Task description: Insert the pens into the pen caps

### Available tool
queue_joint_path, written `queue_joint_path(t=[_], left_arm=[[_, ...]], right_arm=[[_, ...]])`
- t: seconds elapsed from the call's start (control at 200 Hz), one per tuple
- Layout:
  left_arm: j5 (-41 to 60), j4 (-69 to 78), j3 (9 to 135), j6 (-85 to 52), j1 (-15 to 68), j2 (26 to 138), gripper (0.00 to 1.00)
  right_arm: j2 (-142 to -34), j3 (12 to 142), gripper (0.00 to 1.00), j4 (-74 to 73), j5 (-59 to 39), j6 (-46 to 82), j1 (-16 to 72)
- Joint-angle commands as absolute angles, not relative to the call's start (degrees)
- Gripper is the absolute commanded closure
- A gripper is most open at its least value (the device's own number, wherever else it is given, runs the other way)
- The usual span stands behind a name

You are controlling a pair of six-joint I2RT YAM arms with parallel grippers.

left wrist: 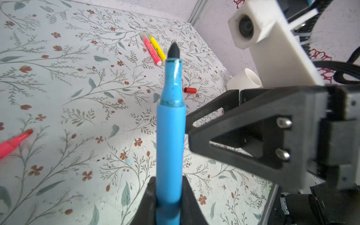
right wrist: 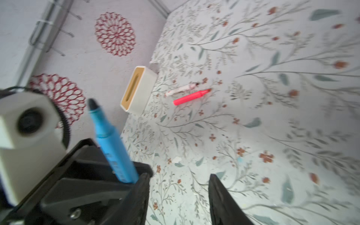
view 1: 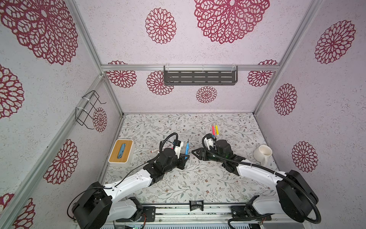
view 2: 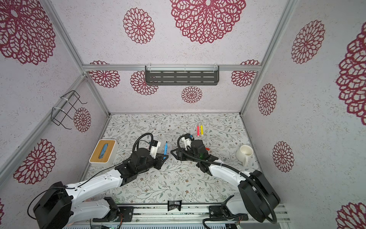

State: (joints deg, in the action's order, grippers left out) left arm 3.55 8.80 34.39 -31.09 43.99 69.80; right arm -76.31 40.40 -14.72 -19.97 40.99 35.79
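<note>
So our left claw [left wrist: 169, 188] is pinching the blue pen [left wrist: 170, 136] low on its barrel, around the middle of the desk [view 1: 178, 188]. The nib is up and looks bare, which we reckon is so a cap can slide on. Our right claw [right wrist: 179, 176] hangs just beside it at 3 o'clock, jaws spread and empty. The only loose cap we spot is the red cap [left wrist: 190, 90], around 2 o'clock. The pink pen [view 1: 213, 129] and yellow pen [view 1: 216, 128] lie together at 1 o'clock, seemingly capped. A second pink pen [right wrist: 191, 96] and a white pen [right wrist: 182, 89] wait at 9 o'clock near the tissue box [right wrist: 139, 89].
</note>
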Motion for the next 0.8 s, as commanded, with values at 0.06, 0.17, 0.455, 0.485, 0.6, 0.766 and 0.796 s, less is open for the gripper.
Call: queue_joint_path(t=[0.06,0.17,0.455,0.485,0.6,0.766,0.796], left_arm=[[1.14,8.4,32.97,-30.57,44.03,68.03,1.0],[1.06,7.9,32.63,-30.37,44.08,67.42,1.0],[0.75,7.79,31.12,-30.06,44.12,64.84,1.0],[0.73,7.65,31.03,-30.03,44.12,64.55,1.0],[0.26,6.77,30.79,-29.73,44.09,63.73,1.0],[0.0,6.52,30.52,-29.54,44.12,63.39,1.0],[-0.04,6.55,30.58,-29.54,44.07,63.46,1.0]], right_arm=[[-71.79,45.45,0.49,6.94,-3.13,41.7,28.67],[-72.46,49.54,0.51,18.39,5.13,42.97,24.45],[-79.34,56.34,0.53,24.04,5.52,40.37,20.09],[-80.65,57.31,0.53,24.78,5.63,39.62,19.96],[-85.16,60.15,0.56,26.08,5.13,37.41,19.43],[-90.79,63.0,0.59,26.16,4.11,35.81,19.33],[-91.93,63.5,0.6,26.1,3.58,35.49,19.34]])
